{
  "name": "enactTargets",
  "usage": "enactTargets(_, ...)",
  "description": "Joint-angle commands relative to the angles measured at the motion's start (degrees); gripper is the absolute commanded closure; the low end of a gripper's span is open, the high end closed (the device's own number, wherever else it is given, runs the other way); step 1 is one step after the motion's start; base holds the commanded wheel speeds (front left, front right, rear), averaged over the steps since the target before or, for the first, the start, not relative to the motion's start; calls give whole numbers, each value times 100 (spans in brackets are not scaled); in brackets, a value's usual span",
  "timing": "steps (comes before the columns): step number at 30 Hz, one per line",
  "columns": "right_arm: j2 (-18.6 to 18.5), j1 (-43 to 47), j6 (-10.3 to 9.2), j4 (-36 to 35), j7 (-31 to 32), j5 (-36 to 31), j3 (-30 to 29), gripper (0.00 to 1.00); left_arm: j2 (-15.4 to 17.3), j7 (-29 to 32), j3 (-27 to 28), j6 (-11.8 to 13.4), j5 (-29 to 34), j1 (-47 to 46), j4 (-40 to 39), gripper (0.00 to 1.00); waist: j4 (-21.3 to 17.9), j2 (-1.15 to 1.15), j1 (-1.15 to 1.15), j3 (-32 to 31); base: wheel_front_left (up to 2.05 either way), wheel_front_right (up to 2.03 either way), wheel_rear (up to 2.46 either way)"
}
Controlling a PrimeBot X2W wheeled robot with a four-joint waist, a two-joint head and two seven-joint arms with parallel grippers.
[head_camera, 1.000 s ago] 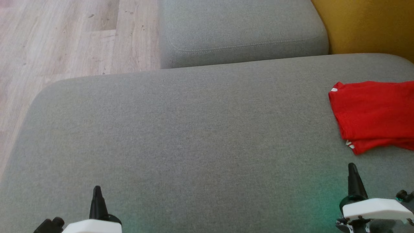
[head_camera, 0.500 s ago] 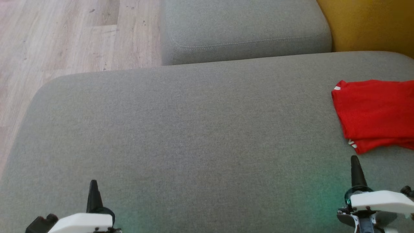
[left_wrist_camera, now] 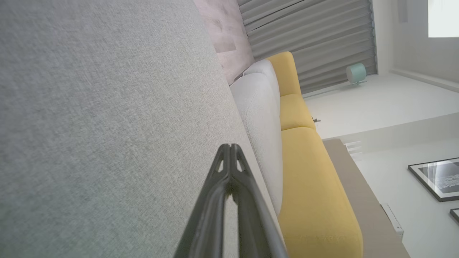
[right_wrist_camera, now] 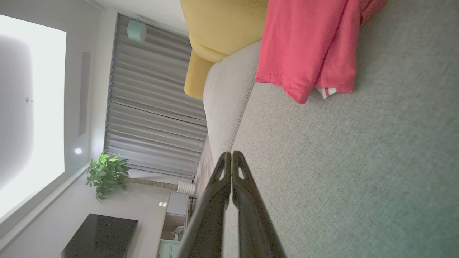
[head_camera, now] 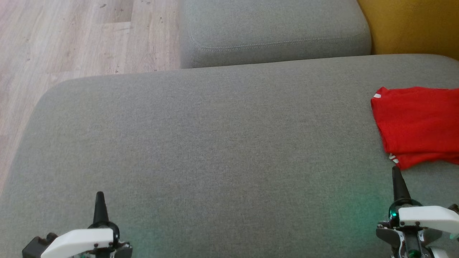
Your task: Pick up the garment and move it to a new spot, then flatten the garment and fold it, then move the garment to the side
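left gripper (head_camera: 99,196) and right gripper (head_camera: 395,171) were closed, empty; the red garment (head_camera: 416,122) lay just past the right one's tips, probably light and limp, best pinched at its near edge.

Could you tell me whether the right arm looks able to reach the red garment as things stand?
Probably yes: the shut right claw points at the red garment close ahead, with bare grey cushion between.

A broad grey seat cushion (head_camera: 215,143) is lying open for passage; a folded red garment (head_camera: 416,125) is occupying its right edge.
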Motion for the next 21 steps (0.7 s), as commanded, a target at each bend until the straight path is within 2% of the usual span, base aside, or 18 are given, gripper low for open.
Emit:
enactTargets(1,-46,-328,31,-234,75,201,40,100,85,49,239,-79,-171,-344,-160,100,6,0,0,10,0,0,0)
enactTargets(21,-20,-560,38,-293,425,1616,-133,100,75,413,547,-383,-1453,-663,-66,100,69,0,0,131,0,0,0)
